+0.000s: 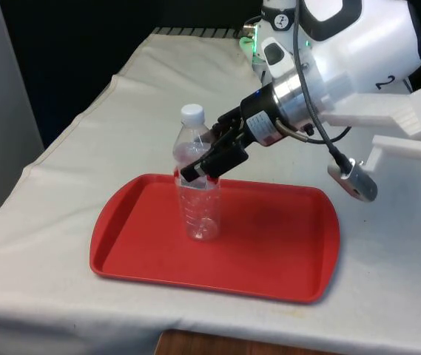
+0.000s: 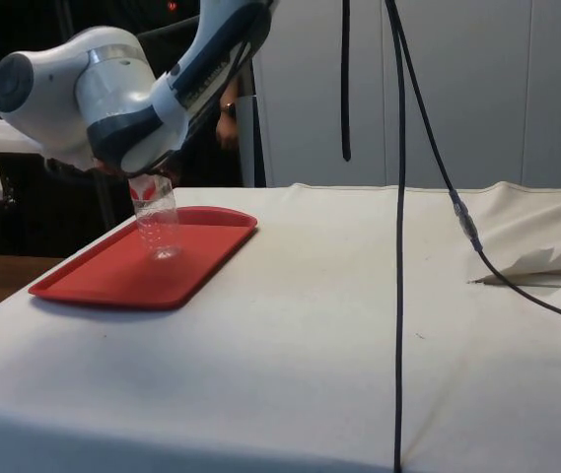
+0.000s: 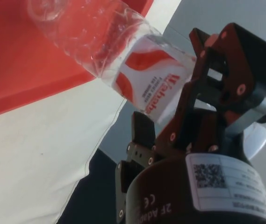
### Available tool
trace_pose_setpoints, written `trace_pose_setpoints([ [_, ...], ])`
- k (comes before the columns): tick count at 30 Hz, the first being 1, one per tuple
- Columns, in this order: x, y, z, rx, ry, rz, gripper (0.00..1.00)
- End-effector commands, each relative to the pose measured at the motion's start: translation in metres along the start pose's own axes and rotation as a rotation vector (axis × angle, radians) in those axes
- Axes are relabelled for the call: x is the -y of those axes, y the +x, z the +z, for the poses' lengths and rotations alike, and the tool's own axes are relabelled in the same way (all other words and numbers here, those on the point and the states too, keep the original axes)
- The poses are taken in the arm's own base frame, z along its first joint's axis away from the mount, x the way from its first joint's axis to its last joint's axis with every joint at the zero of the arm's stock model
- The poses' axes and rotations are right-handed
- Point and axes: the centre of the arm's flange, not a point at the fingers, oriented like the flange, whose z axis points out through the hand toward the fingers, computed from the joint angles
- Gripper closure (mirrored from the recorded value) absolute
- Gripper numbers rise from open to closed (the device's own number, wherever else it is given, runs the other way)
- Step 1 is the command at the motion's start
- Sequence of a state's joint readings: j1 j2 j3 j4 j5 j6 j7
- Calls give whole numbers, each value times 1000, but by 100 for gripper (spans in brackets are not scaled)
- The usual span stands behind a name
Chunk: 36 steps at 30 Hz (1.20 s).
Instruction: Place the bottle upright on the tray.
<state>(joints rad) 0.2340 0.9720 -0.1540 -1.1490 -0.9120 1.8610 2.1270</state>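
A clear plastic bottle [image 1: 200, 211] with a white cap [image 1: 192, 112] and a red-and-white label stands upright on the red tray [image 1: 269, 251], left of the tray's middle in the front view. My black gripper [image 1: 200, 168] reaches in from the front view's right and is open around the bottle at label height. In the wrist view the label [image 3: 147, 79] lies between the two fingers [image 3: 203, 65], with the gripper [image 3: 170, 95] around it and the tray [image 3: 11, 70] beyond. From the side, the bottle [image 2: 159, 225] rests its base on the tray [image 2: 112, 281] beneath the arm.
The tray lies near the table's front edge in the front view, on the white cloth [image 1: 121, 126]. A black cable [image 2: 398, 246] hangs across the side view. A person's hand [image 2: 227, 116] shows behind the arm there.
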Motion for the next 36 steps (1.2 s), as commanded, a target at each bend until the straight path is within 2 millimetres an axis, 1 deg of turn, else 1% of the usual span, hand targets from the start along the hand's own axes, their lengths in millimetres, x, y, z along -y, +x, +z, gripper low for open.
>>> trace_pose_setpoints([
  [1,1,4,-3,5,-1,5,0],
  [7,4,14,-10,-1,-7,22,0],
  [8,3,12,-8,-9,-9,21,0],
  [10,4,18,-14,-4,-9,29,0],
  [16,5,26,-20,-8,-15,42,0],
  [17,6,25,-18,-14,-13,41,0],
  [20,7,33,-25,-12,-18,52,0],
  [24,9,38,-30,-15,-22,61,0],
  [25,9,37,-29,-22,-23,60,0],
  [26,10,42,-33,-16,-23,66,0],
  [33,12,52,-41,-22,-31,82,0],
  [34,12,51,-39,-29,-32,82,0],
  [36,12,56,-44,-23,-34,88,0],
])
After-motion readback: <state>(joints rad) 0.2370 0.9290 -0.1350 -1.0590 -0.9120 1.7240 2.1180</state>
